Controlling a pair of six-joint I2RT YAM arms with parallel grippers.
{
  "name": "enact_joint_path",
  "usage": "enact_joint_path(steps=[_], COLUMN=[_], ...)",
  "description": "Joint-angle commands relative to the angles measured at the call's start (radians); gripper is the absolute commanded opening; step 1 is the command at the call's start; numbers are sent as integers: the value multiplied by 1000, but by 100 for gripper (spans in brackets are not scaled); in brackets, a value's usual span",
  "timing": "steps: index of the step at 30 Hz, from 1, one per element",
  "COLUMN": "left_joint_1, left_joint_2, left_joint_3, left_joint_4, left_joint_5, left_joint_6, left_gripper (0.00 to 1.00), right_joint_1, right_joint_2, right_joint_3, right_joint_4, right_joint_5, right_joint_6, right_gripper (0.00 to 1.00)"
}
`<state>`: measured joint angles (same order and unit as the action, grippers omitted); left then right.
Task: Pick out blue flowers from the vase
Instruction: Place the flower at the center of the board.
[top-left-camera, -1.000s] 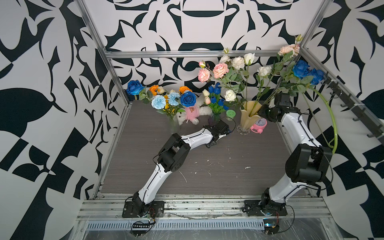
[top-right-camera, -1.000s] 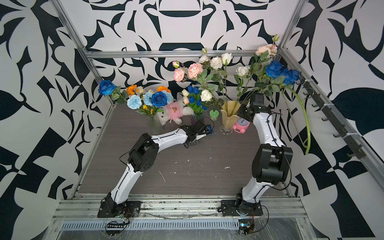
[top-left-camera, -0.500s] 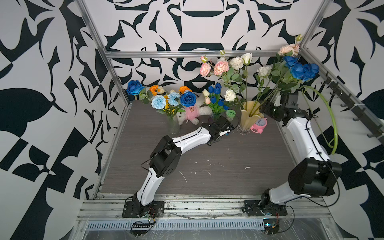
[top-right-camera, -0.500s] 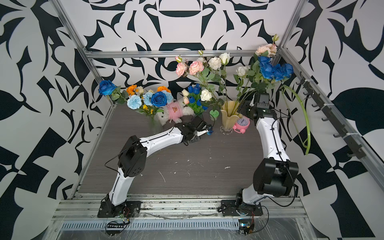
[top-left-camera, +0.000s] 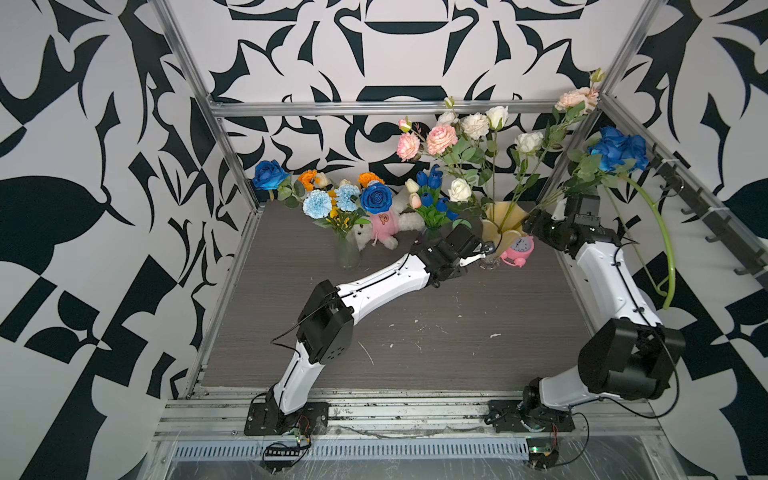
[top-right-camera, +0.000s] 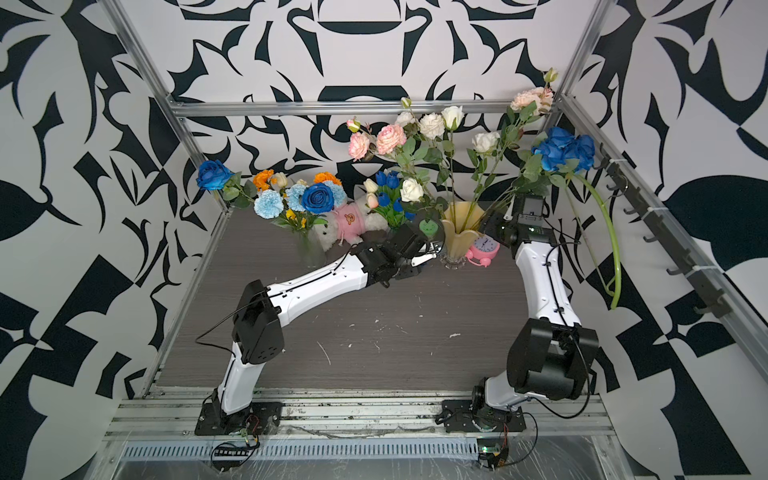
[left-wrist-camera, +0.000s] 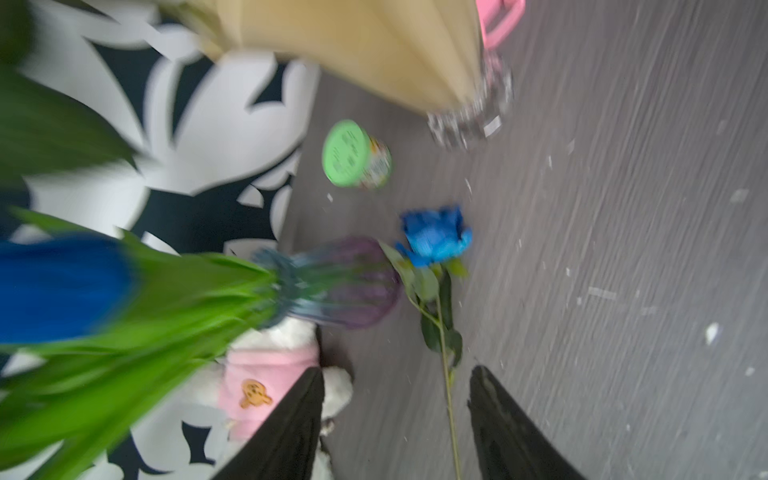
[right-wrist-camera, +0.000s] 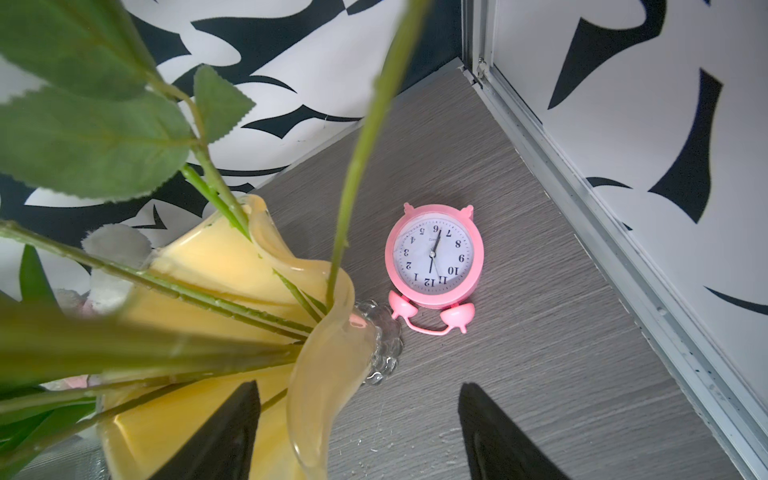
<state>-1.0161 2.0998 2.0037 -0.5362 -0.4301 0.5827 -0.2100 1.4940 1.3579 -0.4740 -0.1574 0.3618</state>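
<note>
Fingers of the left gripper stand apart astride the stem of a blue rose lying on the bench. The right gripper, likewise apart, hovers at the yellow vase. The left should withdraw straight back along the stem, lest it drag the flower. More blue roses rise beside the right arm. One second earlier, both elbows sat nearer the back wall.

pink alarm clock, numerals 1 to 12
</note>
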Motion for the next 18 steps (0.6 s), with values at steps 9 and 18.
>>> enact_joint_path(steps=[9,18], left_joint_1=[-6,-4], left_joint_2=[108,216], left_joint_3=[447,564], left_joint_4=[44,233], left_joint_5=[161,257], left_joint_6=[13,26], left_gripper=[71,80], right_joint_1=[2,1], right_joint_2=[-16,-53], right_joint_3=[-31,-73], right_joint_4=[53,86], right_joint_5=[-38,-39], right_joint_6=[-95,-88], right_gripper=[75,76])
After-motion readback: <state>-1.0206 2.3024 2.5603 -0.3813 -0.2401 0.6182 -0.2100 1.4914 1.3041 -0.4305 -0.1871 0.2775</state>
